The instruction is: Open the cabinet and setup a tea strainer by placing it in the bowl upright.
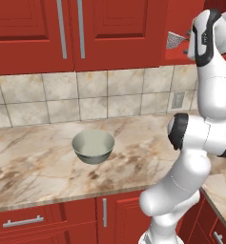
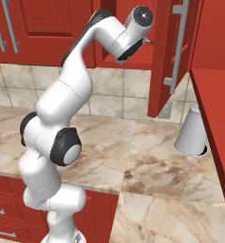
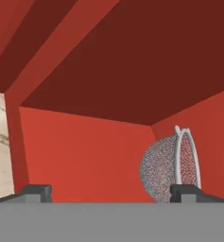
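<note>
My arm reaches up, gripper [image 3: 111,193] spread wide and empty inside the open cabinet [image 3: 85,156]. The strainer [image 3: 168,165] lies by my right finger, bare shelf leftward. The bowl [image 1: 93,146] sits on the counter [image 1: 33,162] below.

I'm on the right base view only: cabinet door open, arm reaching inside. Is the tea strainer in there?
Observer: Yes. The hand view shows the tea strainer near the cabinet back right corner, ahead of the gripper.
Operator: Jaws open or shut?
Observer: Open. The fingertips stand wide apart with nothing between them; the strainer is by the right-hand tip.
Operator: Where's the bowl?
Observer: In the left base view the bowl sits empty on the counter, to the arm's left.
</note>
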